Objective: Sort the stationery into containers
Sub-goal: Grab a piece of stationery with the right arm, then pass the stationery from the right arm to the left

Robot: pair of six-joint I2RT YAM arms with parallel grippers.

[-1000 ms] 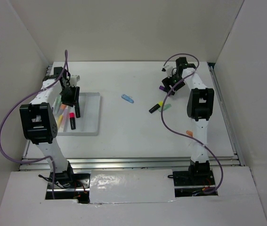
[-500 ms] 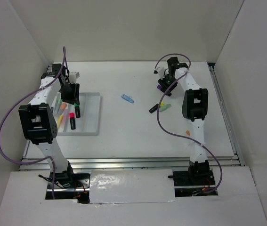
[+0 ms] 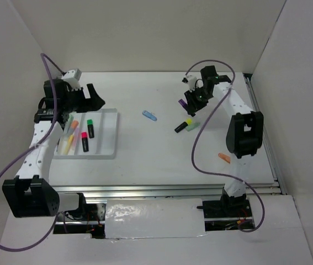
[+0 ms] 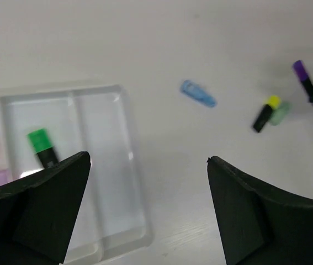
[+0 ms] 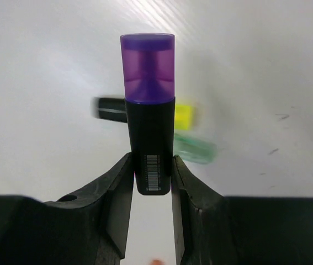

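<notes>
R end effector (image 5: 152, 168) grips purple highlighter (image 5: 148, 110) above table (image 3: 156, 149), far from tray (image 3: 106, 139).

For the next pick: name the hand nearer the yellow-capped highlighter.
Right. The right hand, gripping a purple marker, is beyond the yellow-capped highlighter; the left hand is far off by the tray.

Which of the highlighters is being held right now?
The purple-capped black highlighter, clamped in the right tool; the yellow-capped one lies loose on the table, the green-capped one in the tray.
</notes>
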